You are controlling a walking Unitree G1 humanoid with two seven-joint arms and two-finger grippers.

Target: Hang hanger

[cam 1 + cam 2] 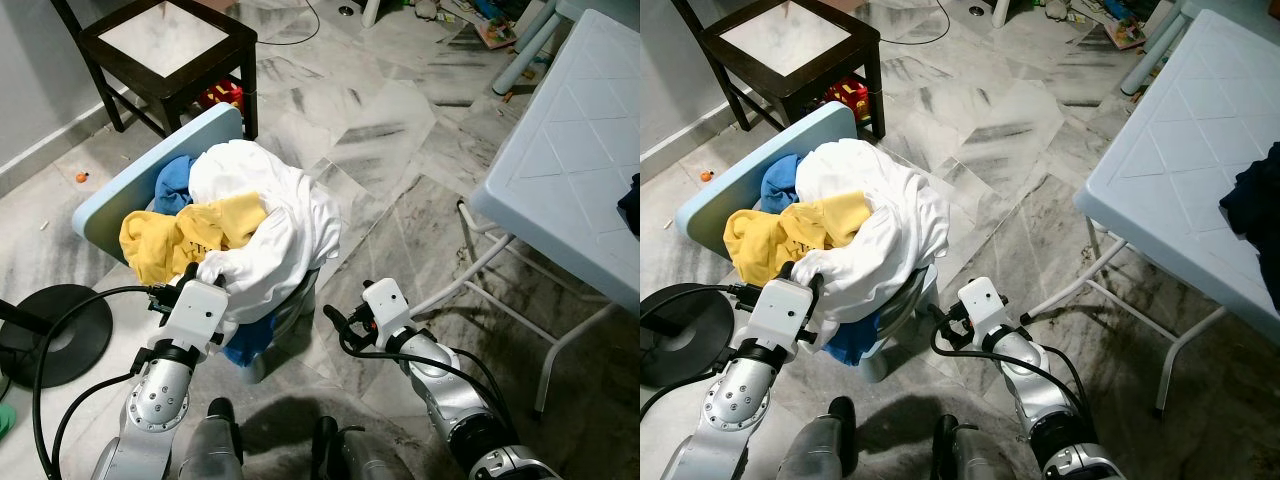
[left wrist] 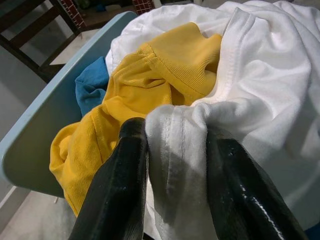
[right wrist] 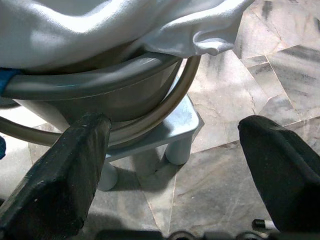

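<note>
My left gripper (image 2: pixel 172 165) pinches a fold of the white shirt (image 1: pixel 275 215) heaped on the blue chair (image 1: pixel 120 190); right gripper (image 3: pixel 172 165) hangs spread wide beside the seat. No hanger visible (buried, perhaps). Next: lift the shirt clear, I reckon.

Before you, a small pale-blue plastic chair (image 1: pixel 110 195) carries a heap of clothes: a white cotton shirt (image 1: pixel 285 215) lies on top and to the right, a crumpled yellow knit shirt (image 1: pixel 165 240) to its left, a blue cloth (image 1: pixel 175 182) behind that. Behind the chair stands a dark wooden stool (image 1: pixel 165 45). To your right stands a pale-blue plastic folding table (image 1: pixel 575 160). A black round stand base (image 1: pixel 70 335) lies left of the chair.
</note>
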